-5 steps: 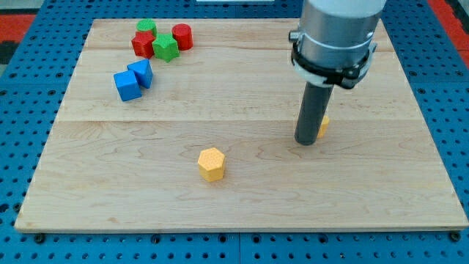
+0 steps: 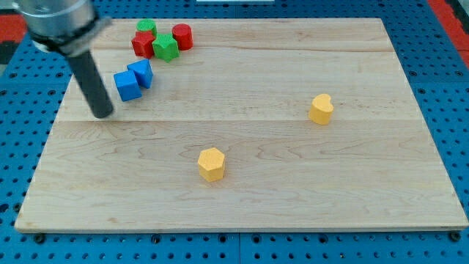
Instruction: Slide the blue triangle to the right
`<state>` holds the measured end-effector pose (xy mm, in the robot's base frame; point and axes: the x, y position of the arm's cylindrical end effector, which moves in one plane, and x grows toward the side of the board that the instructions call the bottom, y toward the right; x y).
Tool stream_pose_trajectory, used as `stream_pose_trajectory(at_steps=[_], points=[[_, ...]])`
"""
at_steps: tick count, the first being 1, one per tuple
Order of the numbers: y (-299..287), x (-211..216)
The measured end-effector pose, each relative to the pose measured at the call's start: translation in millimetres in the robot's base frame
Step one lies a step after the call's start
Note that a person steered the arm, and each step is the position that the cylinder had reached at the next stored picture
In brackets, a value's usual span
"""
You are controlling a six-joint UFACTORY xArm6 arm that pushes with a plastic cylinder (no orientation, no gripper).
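Two blue blocks touch: the blue triangle (image 2: 141, 73) and blue cube (image 2: 126, 85). My tip (image 2: 102, 114) rests at the cube's 8 o'clock; no claw shows.

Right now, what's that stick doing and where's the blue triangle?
My tip down at view's left, just left of blue cube. Blue triangle touching the cube's right side, not yet pushed. Cube sits between tip and triangle.
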<state>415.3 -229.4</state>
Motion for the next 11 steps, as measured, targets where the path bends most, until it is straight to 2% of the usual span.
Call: stream_pose_trajectory(at_steps=[1, 3, 5, 6, 7, 10, 11], points=[[9.4, -50.4], [128.1, -86.2], [125.9, -72.0], [135.9, -113.2], [154.7, -127.8], [250.7, -121.5], [206.5, -146.9]])
